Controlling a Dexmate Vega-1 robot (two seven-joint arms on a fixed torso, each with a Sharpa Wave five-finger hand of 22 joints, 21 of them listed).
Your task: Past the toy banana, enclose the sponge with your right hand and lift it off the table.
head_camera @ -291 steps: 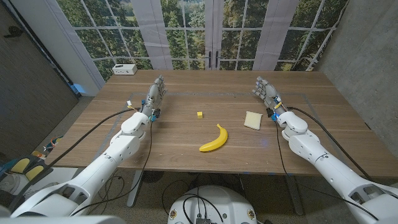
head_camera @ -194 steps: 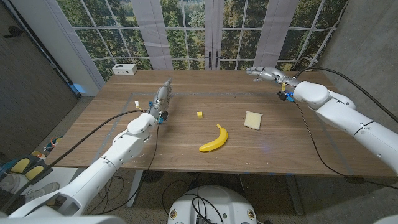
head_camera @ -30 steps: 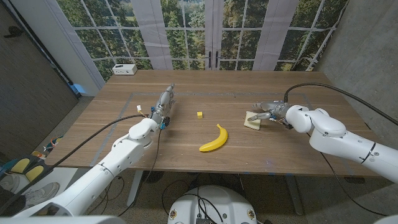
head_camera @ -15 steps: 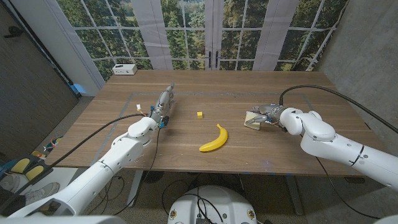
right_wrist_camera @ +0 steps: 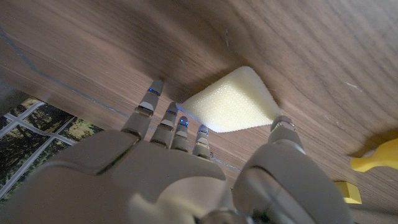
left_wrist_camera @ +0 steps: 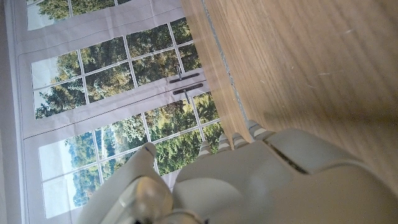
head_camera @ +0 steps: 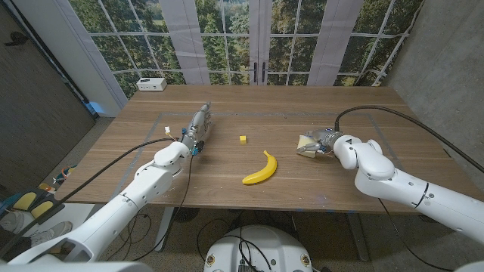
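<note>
Head view. The wooden bench (head_camera: 249, 162) carries a yellow banana (head_camera: 261, 168) near its middle, a small yellow cube (head_camera: 242, 139) just beyond it, and a pale sponge (head_camera: 306, 142) to the banana's right, on the far side of the fruit from the camera. A white box (head_camera: 152, 84) stands at the far left corner of the bench. The right hand (head_camera: 321, 143) reaches in from the right and meets the sponge, its fingers laid over the sponge's near edge; the sponge appears tilted, one edge raised off the wood, though whether it has left the bench entirely cannot be told here. The left hand (head_camera: 200, 123) is held on its edge above the bench, well apart from the cube, fingers straight and pressed together, holding nothing.

Left wrist view. The left hand (left_wrist_camera: 249, 180) shows from behind, its fingertips (left_wrist_camera: 237, 138) lined up side by side over bare wood, with tall windows (left_wrist_camera: 124, 81) beyond.

Right wrist view. The right hand (right_wrist_camera: 186, 180) is spread around the sponge (right_wrist_camera: 231, 101): the fingers (right_wrist_camera: 180, 124) touch one edge and the thumb (right_wrist_camera: 283, 134) stands at the opposite corner. The sponge casts a shadow on the wood beside it. The banana (right_wrist_camera: 376, 158) and the cube (right_wrist_camera: 348, 191) show at the picture's edge.
</note>
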